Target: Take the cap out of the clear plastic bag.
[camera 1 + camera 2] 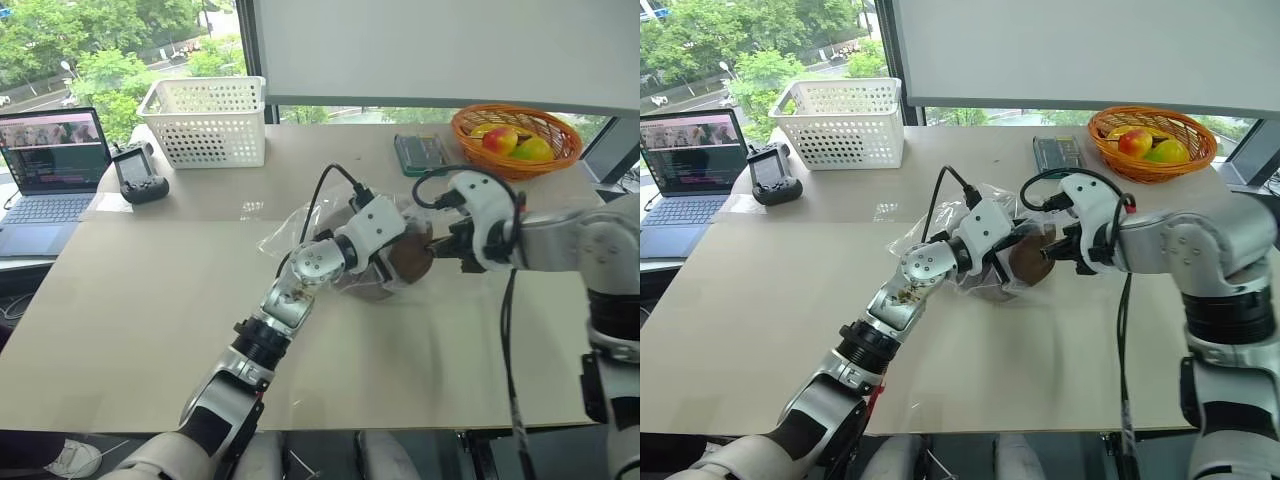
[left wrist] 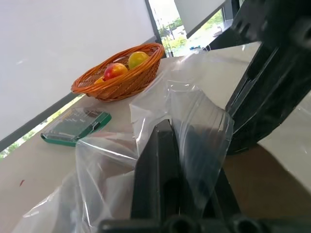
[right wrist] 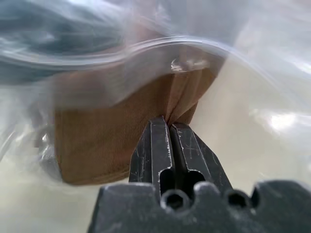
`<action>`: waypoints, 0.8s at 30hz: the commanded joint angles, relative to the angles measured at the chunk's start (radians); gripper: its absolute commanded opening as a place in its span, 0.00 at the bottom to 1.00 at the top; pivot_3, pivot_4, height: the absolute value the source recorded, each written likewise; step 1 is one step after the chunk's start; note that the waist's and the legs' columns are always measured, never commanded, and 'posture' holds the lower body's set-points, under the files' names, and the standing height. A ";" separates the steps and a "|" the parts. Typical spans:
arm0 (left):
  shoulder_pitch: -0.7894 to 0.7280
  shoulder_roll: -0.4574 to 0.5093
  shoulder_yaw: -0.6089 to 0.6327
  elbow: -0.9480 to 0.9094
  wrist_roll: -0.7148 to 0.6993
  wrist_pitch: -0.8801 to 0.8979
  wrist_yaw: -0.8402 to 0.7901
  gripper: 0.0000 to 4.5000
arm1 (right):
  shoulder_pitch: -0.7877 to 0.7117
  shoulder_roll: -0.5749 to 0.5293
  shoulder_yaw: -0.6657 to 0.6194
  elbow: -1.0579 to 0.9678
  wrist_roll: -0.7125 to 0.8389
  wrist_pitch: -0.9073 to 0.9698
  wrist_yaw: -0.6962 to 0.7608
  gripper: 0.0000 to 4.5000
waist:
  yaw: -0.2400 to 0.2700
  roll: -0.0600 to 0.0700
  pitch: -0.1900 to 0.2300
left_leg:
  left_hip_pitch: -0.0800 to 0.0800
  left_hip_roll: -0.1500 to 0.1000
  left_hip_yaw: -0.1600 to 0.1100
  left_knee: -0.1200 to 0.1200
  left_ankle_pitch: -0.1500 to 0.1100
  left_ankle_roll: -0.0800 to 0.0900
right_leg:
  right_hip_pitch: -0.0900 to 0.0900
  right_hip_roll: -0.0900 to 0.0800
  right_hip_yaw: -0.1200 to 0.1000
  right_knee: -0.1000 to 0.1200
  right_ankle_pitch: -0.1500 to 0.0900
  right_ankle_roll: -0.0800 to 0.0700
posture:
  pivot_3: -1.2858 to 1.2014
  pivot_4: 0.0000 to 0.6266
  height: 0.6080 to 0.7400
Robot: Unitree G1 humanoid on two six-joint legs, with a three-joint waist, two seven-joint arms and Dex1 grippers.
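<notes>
- Clamping a fold of the clear plastic bag (image 2: pixel 194 121), the left gripper (image 2: pixel 167 145) is holding its two black fingers pressed fully together on the film.
- Pinching the brown fabric of the cap (image 3: pixel 112 141), the right gripper (image 3: pixel 169 127) is keeping its fingers closed tight on a gathered fold of the fabric.
- Sitting near the middle of the worktop (image 1: pixel 150 330), slightly toward the far edge, the cap (image 1: pixel 408 258) is lying between the two grippers, with the crinkled film still draped around it.
- Standing at the far right corner, an orange wicker basket (image 1: pixel 515 140) is holding fruit.
- Resting along the far edge, a white perforated basket (image 1: pixel 205 120) is sitting toward the left corner, with a green case (image 1: pixel 420 152) just beside the wicker basket.
</notes>
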 commanded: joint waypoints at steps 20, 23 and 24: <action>-0.008 -0.009 -0.002 -0.007 0.009 -0.019 0.004 0.00 | -0.063 -0.095 -0.514 0.636 0.381 0.008 -0.195 0.01 | 0.033 0.000 0.000 | -0.001 -0.001 0.001 0.000 0.000 0.000 | 0.000 -0.001 0.000 0.000 0.000 0.000 | 0.52 0.24 1.00; -0.006 -0.006 0.001 -0.007 0.014 -0.019 0.004 0.00 | -0.034 -0.148 -0.517 0.658 0.445 0.008 -0.176 0.01 | 0.033 0.000 0.000 | -0.001 -0.001 0.001 0.000 0.000 0.000 | 0.000 -0.001 0.000 -0.001 0.000 0.000 | 0.52 0.24 1.00; -0.006 -0.004 0.003 -0.006 0.014 -0.019 0.005 0.00 | -0.026 -0.163 -0.523 0.663 0.476 0.008 -0.168 0.01 | 0.033 0.000 0.000 | -0.001 -0.001 0.001 0.000 0.000 0.000 | 0.000 -0.001 0.000 -0.001 0.000 0.000 | 0.52 0.24 1.00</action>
